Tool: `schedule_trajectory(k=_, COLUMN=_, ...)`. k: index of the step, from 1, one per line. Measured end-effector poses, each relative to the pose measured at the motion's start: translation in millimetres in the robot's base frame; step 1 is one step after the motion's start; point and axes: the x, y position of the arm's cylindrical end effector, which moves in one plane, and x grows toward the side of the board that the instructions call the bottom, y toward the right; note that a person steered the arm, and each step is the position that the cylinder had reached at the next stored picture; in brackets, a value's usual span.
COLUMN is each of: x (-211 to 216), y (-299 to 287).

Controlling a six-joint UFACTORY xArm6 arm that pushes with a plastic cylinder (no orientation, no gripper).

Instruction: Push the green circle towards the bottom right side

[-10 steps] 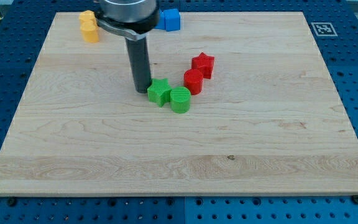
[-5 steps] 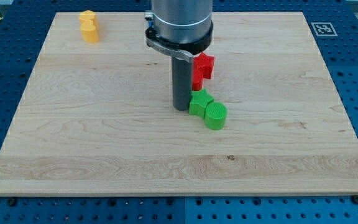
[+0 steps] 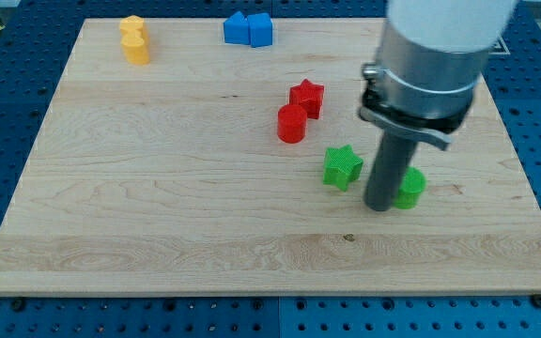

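The green circle (image 3: 410, 188) lies on the wooden board (image 3: 158, 216) right of centre, partly hidden behind my rod. My tip (image 3: 379, 207) rests on the board, touching the circle's left side. The green star (image 3: 342, 166) lies just to the left of the rod, apart from the circle.
A red circle (image 3: 291, 124) and a red star (image 3: 307, 98) sit up and left of the green star. Two yellow blocks (image 3: 134, 39) stand at the top left. Two blue blocks (image 3: 248, 29) stand at the top edge. The board's right edge lies beyond the green circle.
My tip has swept to the right and a little down, pushing the green circle and green star rightward. The star has dropped off to the left of the rod; the circle stays ahead.
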Motion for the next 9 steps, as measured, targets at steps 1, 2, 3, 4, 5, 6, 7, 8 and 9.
schedule_trajectory(k=1, x=4, y=36)
schedule_trajectory(k=2, x=12, y=56)
schedule_trajectory(k=3, x=12, y=62)
schedule_trajectory(k=4, x=12, y=61)
schedule_trajectory(k=5, x=12, y=44)
schedule_trajectory(k=6, x=10, y=42)
schedule_trajectory(k=7, x=10, y=51)
schedule_trajectory(k=8, x=9, y=72)
schedule_trajectory(k=9, x=-7, y=93)
